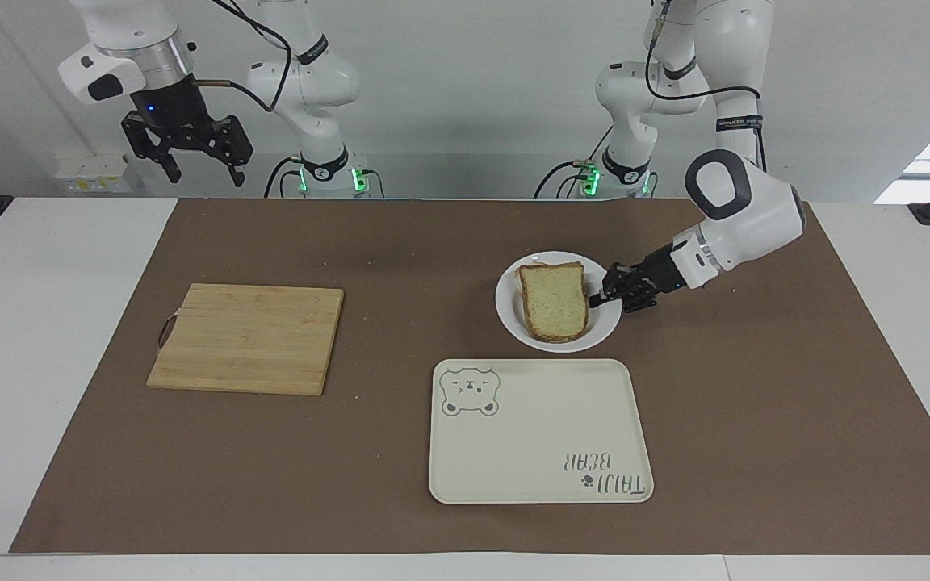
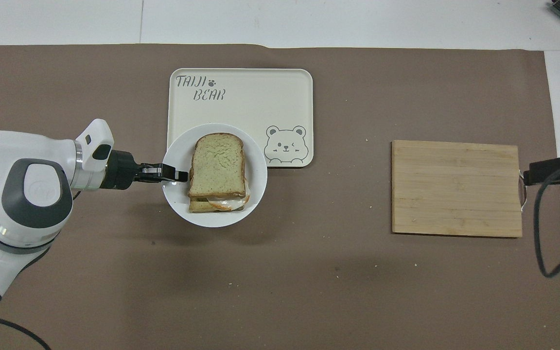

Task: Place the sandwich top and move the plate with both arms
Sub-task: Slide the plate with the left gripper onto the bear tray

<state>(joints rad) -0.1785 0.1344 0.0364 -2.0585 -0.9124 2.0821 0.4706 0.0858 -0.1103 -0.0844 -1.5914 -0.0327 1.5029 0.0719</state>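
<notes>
Left gripper (image 1: 601, 297), jaws clamped on rim of small round glossy white plate (image 1: 604, 327), holds it w/ plain tan bread slice (image 1: 554, 300) topping sandwich, partly over cream bear-print tray (image 1: 529, 452). Right gripper (image 1: 194, 165) waits raised over the worktop edge at the right arm's end, jaws open.

Bright even light, soft shadows, sharp focus.

The sandwich top (image 2: 217, 158) lies on the plate (image 2: 255, 194), raised over the tray's (image 2: 241, 97) nearer edge.

I work in a lab: my two arms (image 1: 723, 202) bolted side by side, brown mat (image 1: 756, 387) over a white table (image 1: 29, 339), bare walls, loose cables.
</notes>
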